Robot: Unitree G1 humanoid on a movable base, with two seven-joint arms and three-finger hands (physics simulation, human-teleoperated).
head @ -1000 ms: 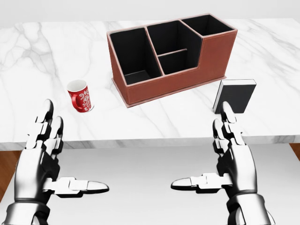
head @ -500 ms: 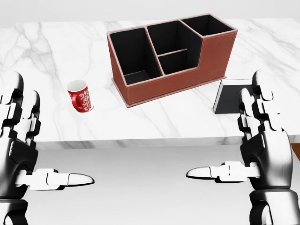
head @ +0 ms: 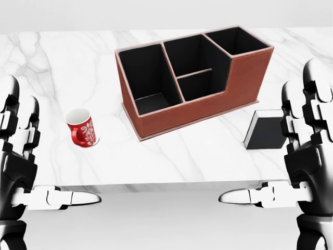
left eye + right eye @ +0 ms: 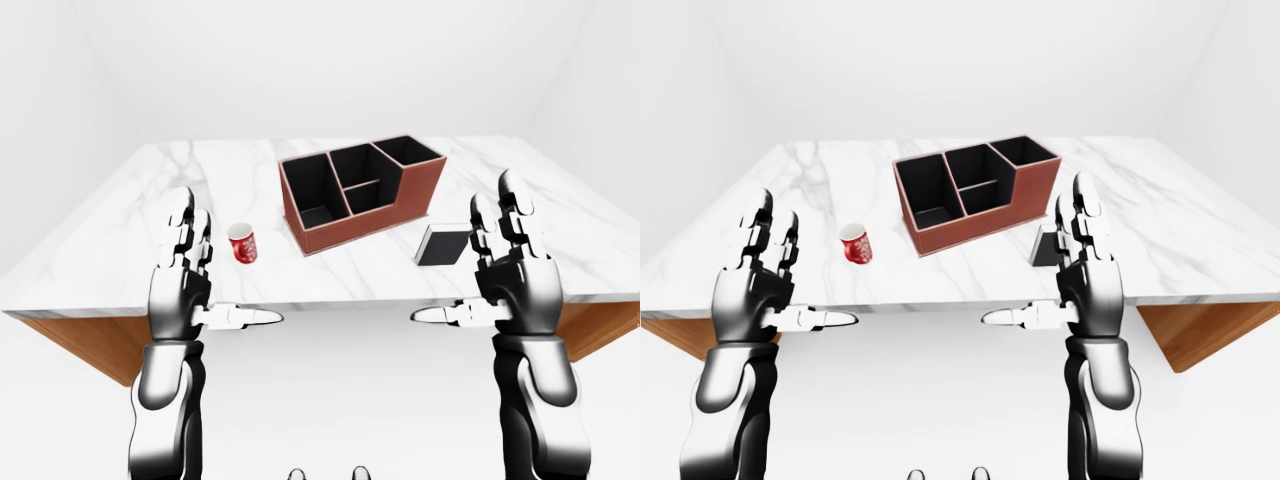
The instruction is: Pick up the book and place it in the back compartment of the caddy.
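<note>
Glossy white veined marble table (image 3: 171, 156) over wood-look sides; caddy (image 3: 208, 104) brown grained leather-like, matt black inside; mug (image 3: 82, 128) glazed red, patterned; book (image 3: 265, 130) matt black; hands (image 4: 180, 285) polished silver metal, black joints.

No legible text or labels

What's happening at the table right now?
Nothing is held yet. The left robot hand and the right robot hand are both raised and open near the marble table. The book lies on the table right of the brown caddy, beside the right hand. A red mug stands to the caddy's left.
</note>
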